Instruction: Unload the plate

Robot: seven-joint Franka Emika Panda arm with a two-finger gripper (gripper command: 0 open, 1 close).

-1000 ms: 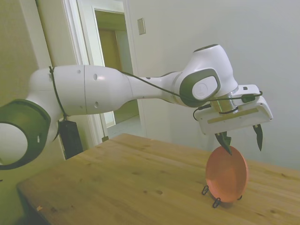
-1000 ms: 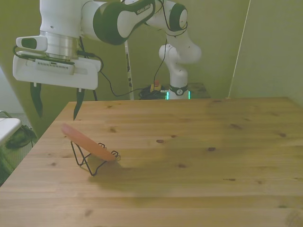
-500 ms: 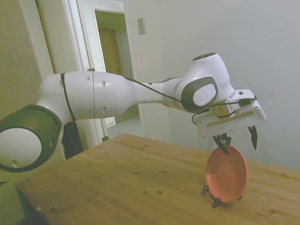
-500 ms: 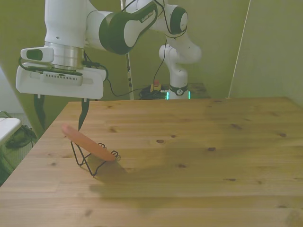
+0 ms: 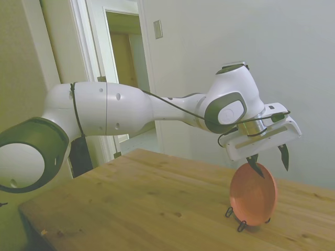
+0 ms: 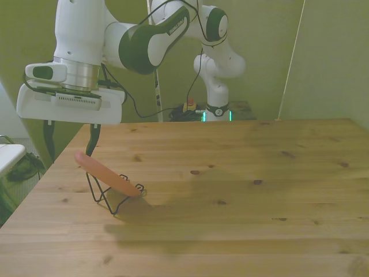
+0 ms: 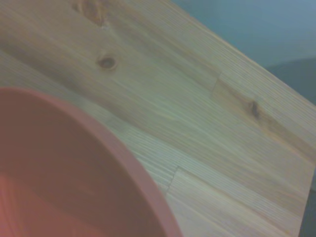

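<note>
Lowered since a second ago, the dark fingers [image 5: 256, 165] now straddle the upper rim of the round, shallow salmon-pink plate [image 5: 253, 194]: in the side view one fingertip overlaps the plate's top edge while the other hangs just beyond it, and in the front view one finger [image 6: 91, 140] reaches down to the rim of the plate [image 6: 107, 172] with the other off toward the front view's left. They are spread apart, released, and grasp nothing yet. The white two-finger gripper [image 5: 269, 160] has also tilted, so its flat body slants instead of lying level. The plate itself has not moved; it leans back at a marked slant in the thin black wire stand [image 6: 111, 198] on the wooden counter [image 6: 230, 190], near the edge at the front view's left. From the wrist camera the plate's raised rim [image 7: 123, 163] fills the near field over bare wood. By this reading the approach is nearly done, and closing on the rim would come before any lift out of the stand.
</note>
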